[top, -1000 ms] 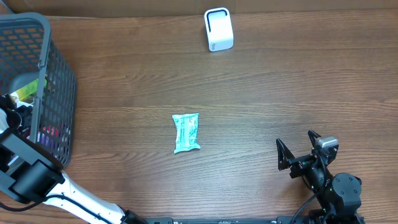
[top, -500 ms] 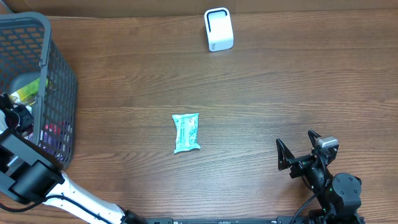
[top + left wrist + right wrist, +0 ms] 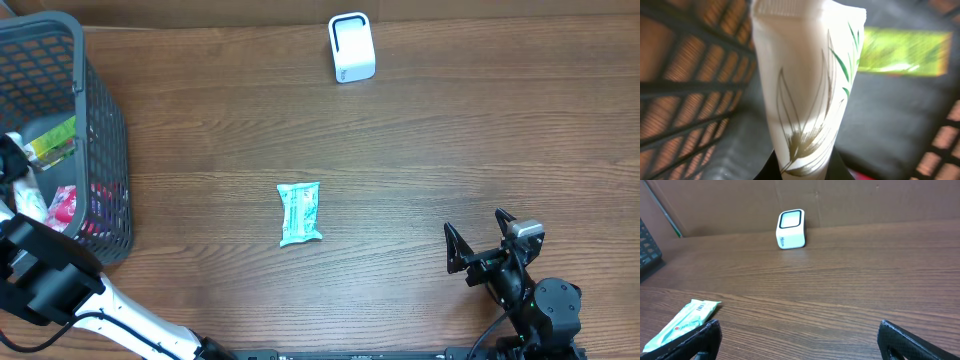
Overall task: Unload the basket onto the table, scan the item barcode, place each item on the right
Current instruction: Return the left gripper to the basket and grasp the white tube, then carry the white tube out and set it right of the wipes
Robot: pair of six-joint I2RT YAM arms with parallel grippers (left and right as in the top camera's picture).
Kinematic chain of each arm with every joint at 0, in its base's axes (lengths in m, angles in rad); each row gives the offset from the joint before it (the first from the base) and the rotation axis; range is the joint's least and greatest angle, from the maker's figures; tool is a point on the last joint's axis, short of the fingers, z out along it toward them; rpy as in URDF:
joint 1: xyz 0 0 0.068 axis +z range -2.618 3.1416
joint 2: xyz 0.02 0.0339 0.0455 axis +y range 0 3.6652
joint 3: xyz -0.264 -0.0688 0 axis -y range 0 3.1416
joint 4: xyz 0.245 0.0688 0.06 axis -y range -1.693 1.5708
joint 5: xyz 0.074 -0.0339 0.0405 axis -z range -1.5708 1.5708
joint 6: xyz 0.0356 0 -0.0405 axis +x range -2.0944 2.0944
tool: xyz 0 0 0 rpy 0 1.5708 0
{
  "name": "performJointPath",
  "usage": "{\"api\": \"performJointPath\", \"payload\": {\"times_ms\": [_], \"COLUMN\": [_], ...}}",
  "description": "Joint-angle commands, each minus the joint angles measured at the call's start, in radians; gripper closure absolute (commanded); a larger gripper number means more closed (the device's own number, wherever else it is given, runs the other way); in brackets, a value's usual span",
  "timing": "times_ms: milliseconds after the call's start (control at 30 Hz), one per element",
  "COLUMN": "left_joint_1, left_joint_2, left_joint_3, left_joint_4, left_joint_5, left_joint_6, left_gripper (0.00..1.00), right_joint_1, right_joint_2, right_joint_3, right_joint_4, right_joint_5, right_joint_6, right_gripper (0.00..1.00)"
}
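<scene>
My left gripper (image 3: 802, 172) reaches into the dark mesh basket (image 3: 78, 60) at the table's left edge. It is shut on the lower end of a white packet (image 3: 807, 85) printed with green and brown leaves, which shows in the overhead view as a white packet (image 3: 27, 197). The white barcode scanner (image 3: 351, 47) stands at the far middle of the table and appears as the scanner (image 3: 791, 228) in the right wrist view. My right gripper (image 3: 475, 226) rests open near the front right, nothing between its fingers (image 3: 704, 336).
A teal packet (image 3: 299, 212) lies flat mid-table, left of the right gripper, with a barcode on its far end in the right wrist view (image 3: 682, 322). The basket also holds a yellow-green packet (image 3: 905, 50) and a pink item (image 3: 63, 205). A cardboard wall (image 3: 865, 200) backs the table.
The left gripper has shut on the white packet inside the basket and drawn it up. The basket and its contents have shifted slightly. The right arm has not moved.
</scene>
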Motion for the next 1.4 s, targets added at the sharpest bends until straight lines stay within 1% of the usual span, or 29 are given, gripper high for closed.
{"api": "performJointPath", "payload": {"times_ms": [0, 233, 400, 533, 700, 867, 933, 1000, 1133, 1267, 1367], "left_joint_1": [-0.024, -0.064, -0.104, -0.148, -0.238, -0.349, -0.409, -0.474, -0.626, -0.772, -0.871], "left_joint_2": [-0.009, -0.053, -0.125, -0.206, -0.338, -0.459, -0.490, -0.503, -0.494, -0.451, -0.399], "left_joint_3": [0.118, 0.277, 0.348, 0.378, 0.381, 0.381, 0.381, 0.381, 0.367, 0.328, 0.274], "left_joint_4": [-0.026, -0.061, -0.072, -0.087, -0.093, -0.104, -0.129, -0.169, -0.276, -0.377, -0.409], "left_joint_5": [0.061, 0.181, 0.191, 0.210, 0.205, 0.161, 0.162, 0.162, 0.180, 0.174, 0.173], "left_joint_6": [-0.051, -0.070, -0.139, -0.148, -0.147, -0.147, -0.151, -0.182, -0.210, -0.292, -0.344], "left_gripper": [0.96, 0.96, 0.96, 0.96, 0.96, 0.96, 0.96, 0.96, 0.96, 0.96, 0.96], "right_joint_1": [0.006, 0.006, 0.006, 0.006, 0.006, 0.006, 0.006, 0.006, 0.006, 0.006, 0.006], "right_joint_2": [-0.012, -0.012, -0.012, -0.012, -0.012, -0.012, -0.012, -0.012, -0.012, -0.012, -0.012], "right_joint_3": [0.007, 0.007, 0.007, 0.007, 0.007, 0.007, 0.007, 0.007, 0.007, 0.007, 0.007], "right_joint_4": [-0.020, -0.020, -0.020, -0.020, -0.020, -0.020, -0.020, -0.020, -0.020, -0.020, -0.020], "right_joint_5": [-0.013, -0.013, -0.013, -0.013, -0.013, -0.013, -0.013, -0.013, -0.013, -0.013, -0.013], "right_joint_6": [0.004, 0.004, 0.004, 0.004, 0.004, 0.004, 0.004, 0.004, 0.004, 0.004, 0.004], "right_gripper": [0.00, 0.00, 0.00, 0.00, 0.00, 0.00, 0.00, 0.00, 0.00, 0.00, 0.00]}}
